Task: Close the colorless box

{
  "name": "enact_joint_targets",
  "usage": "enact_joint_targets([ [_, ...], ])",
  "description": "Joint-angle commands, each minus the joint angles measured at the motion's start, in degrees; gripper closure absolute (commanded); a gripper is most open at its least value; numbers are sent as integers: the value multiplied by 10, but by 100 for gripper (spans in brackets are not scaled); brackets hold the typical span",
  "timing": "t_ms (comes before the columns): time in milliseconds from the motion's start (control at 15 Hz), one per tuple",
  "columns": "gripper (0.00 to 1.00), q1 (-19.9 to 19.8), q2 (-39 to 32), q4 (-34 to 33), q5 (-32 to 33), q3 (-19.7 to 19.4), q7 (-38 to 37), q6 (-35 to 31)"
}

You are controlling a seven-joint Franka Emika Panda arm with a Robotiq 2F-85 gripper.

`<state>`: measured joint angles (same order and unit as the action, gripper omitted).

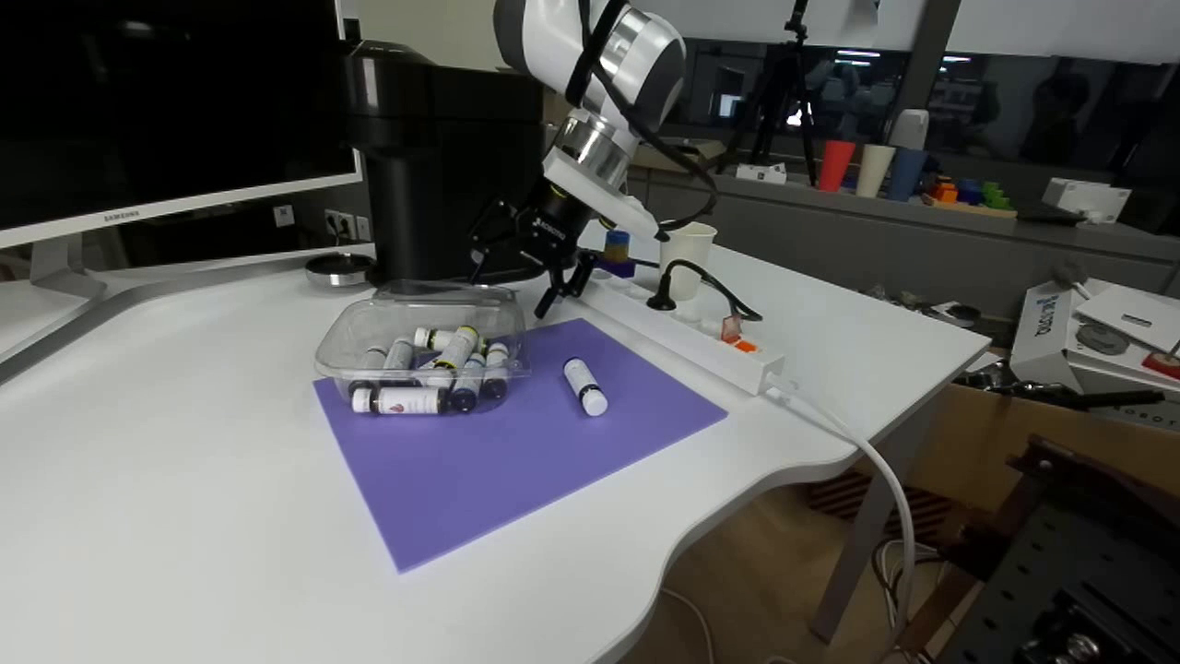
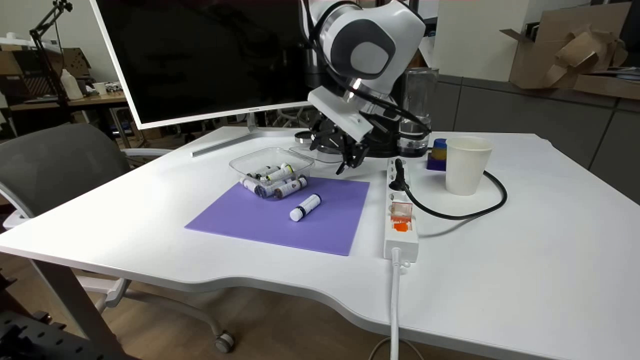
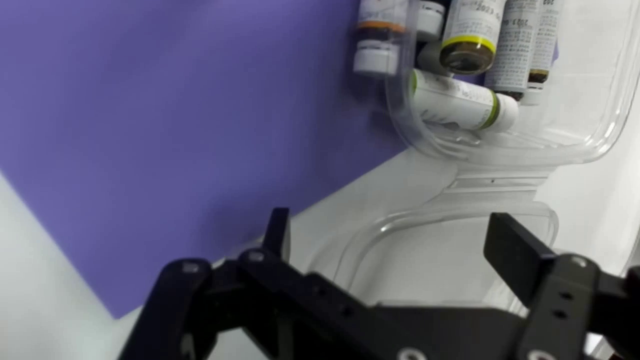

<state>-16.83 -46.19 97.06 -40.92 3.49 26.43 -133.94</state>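
The colorless box is a shallow clear tray resting partly on the purple mat. Several small white-labelled bottles are heaped in it. Its clear lid is folded back flat beside it, joined by a ridged hinge strip. My gripper is open over the lid, its fingers wide apart and nothing held between them. In both exterior views the gripper hovers low next to the box; whether it touches the lid cannot be told. The black base of the gripper hides part of the lid.
A single bottle lies on the purple mat. Beside the mat runs a white power strip with a cable, and a paper cup stands past it. A tall black appliance and a monitor stand behind.
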Motion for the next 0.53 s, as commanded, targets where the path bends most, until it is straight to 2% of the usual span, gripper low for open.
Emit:
enact_joint_targets([
  [0,0,-27,-11,-13,-18,23,31,-23],
  [267,0,-46,-25,-23,-36,48,104,-62],
  [467,0,-51,-40,-40,-49,61,136,-63],
])
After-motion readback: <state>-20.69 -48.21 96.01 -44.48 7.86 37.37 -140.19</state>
